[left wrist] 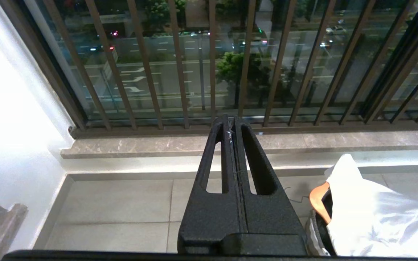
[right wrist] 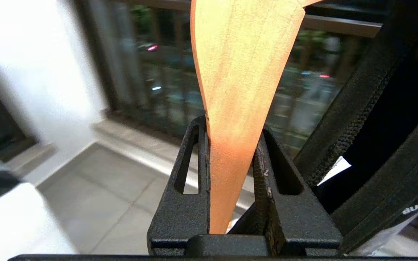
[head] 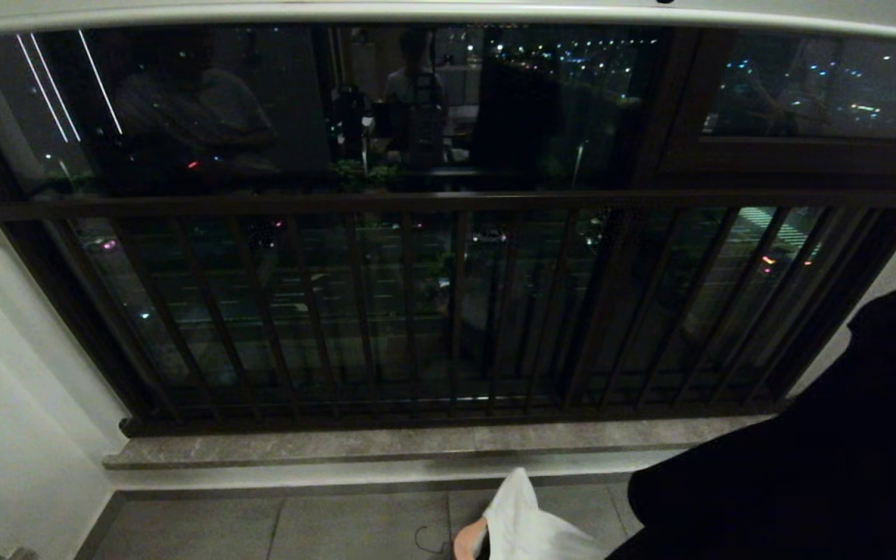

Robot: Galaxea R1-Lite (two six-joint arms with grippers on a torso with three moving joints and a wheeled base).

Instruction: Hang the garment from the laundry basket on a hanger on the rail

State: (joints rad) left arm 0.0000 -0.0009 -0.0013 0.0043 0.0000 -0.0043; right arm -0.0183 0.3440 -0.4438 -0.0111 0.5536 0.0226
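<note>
The black garment [right wrist: 394, 119] hangs on a wooden hanger [right wrist: 238, 90] pinched by the right tool [right wrist: 230, 145]; the left tool [left wrist: 233, 127] is pressed together.

Head view is really dim, night outside, the window glass [head: 386, 117] mostly black with specks of city lights and faint reflections of the room in it. The pale rail [head: 448, 14] along the top bows in a curve, so there's wide-angle distortion at the edges. A big black shape at lower right is pure shadow, no detail. Left wrist view is much brighter, with the white wall [left wrist: 9, 108] blown out to glare. Right wrist view is smeared: the background is blurry, only the wooden hanger [right wrist: 241, 90] in the right pincer [right wrist: 230, 145] looks sharp, warmly lit.
</note>
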